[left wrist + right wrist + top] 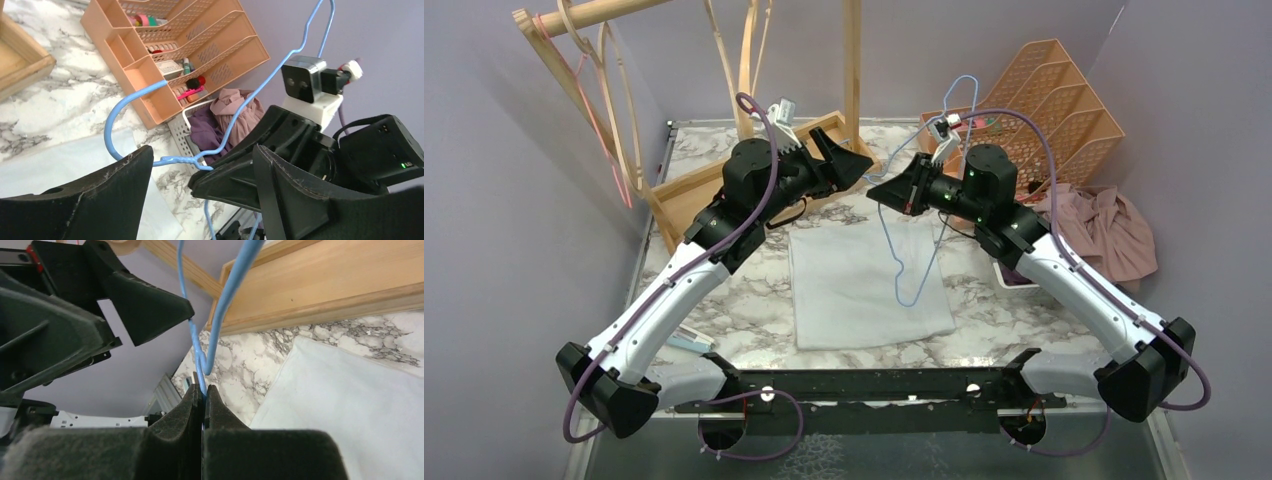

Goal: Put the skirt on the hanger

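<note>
A pale skirt (869, 285) lies flat on the marble table between the arms; it also shows in the left wrist view (50, 160) and the right wrist view (350, 410). My right gripper (876, 190) is shut on the shoulder wire just beside the twisted neck of a blue wire hanger (914, 255) and holds it above the skirt's far edge, as the right wrist view (202, 389) shows, with the hanger (220, 310) rising from the jaws. My left gripper (849, 160) is open and empty, facing the right one. In the left wrist view (202, 150) its jaws stand on either side of the hanger's neck (175, 160) without touching it.
A wooden tray (694, 190) and a wooden rack with hangers (594, 60) stand at the back left. An orange organizer (1049, 100) is at the back right. Pink clothes (1104, 230) and a white basket (182, 132) with purple cloth lie at the right.
</note>
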Available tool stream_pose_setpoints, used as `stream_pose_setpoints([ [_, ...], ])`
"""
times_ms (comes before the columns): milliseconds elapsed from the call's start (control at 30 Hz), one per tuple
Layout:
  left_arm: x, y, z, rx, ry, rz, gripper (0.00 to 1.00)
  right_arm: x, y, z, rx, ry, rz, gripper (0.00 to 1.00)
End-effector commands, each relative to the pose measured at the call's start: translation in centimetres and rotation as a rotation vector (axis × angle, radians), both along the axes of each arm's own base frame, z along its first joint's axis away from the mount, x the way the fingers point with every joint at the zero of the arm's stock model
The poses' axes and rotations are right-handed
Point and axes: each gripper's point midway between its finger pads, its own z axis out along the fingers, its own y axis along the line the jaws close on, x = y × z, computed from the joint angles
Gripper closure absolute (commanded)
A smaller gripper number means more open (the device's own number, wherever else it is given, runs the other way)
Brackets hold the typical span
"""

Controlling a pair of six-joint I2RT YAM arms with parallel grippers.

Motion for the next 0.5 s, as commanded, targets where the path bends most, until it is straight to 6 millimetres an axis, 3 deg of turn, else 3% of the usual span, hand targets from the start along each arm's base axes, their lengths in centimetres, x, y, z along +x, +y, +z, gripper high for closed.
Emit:
stream_pose_setpoints([
  [0, -0.1, 0.7, -1.3, -0.034, 0.085, 0.044, 0.25, -1.7, -0.2, 2.2, 0.037, -0.069, 0.056, 0.99],
  [233, -1.9, 1.5, 0.0, -0.088, 0.042, 0.023, 0.25, -1.1, -1.2, 1.8, 0.039, -0.049, -0.025, 0.99],
  [467, -2.8, 3.3, -0.2, -0.098, 0.040, 0.081, 0.25, -1.4, -1.5, 1.9, 0.069, -0.027, -0.039, 0.99],
])
